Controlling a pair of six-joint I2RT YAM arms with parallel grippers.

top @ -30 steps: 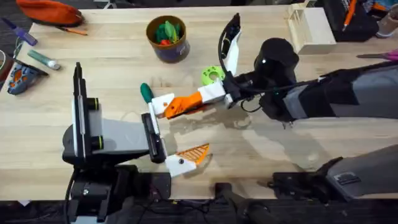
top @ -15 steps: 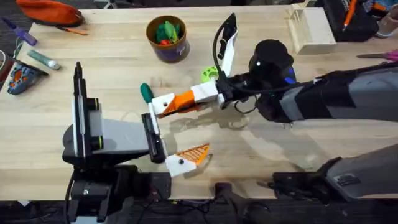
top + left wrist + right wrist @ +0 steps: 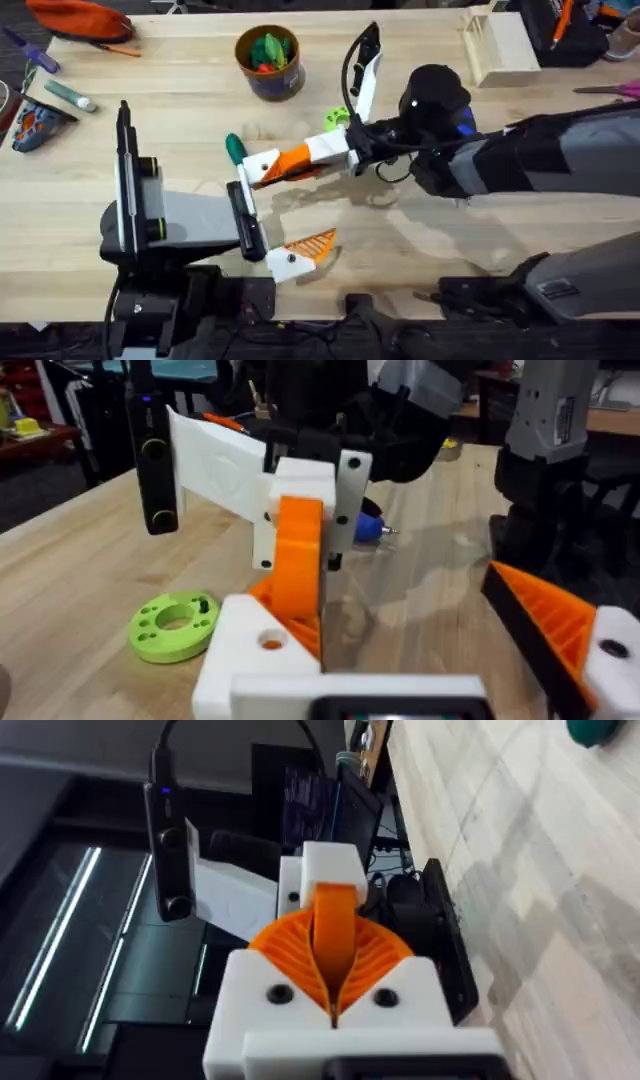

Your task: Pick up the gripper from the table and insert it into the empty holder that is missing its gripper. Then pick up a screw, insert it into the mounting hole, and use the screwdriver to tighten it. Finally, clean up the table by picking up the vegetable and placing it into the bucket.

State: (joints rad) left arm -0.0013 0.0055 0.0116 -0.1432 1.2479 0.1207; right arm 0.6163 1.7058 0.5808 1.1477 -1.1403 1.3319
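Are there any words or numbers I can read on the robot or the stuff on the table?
No, none can be read.
The white holder bears no text, just a hole.
The lime-green disc has holes, no letters.
The bucket shows no readable label.
The right gripper, shut on the gripper, bears no lettering.

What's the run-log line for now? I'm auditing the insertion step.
right gripper: shut on gripper | gripper: at holder, seating unclear | left gripper: open | vegetable: on table

matt pale wood table (image 3: 180, 130), ribbed orange plastic gripper (image 3: 290, 162).
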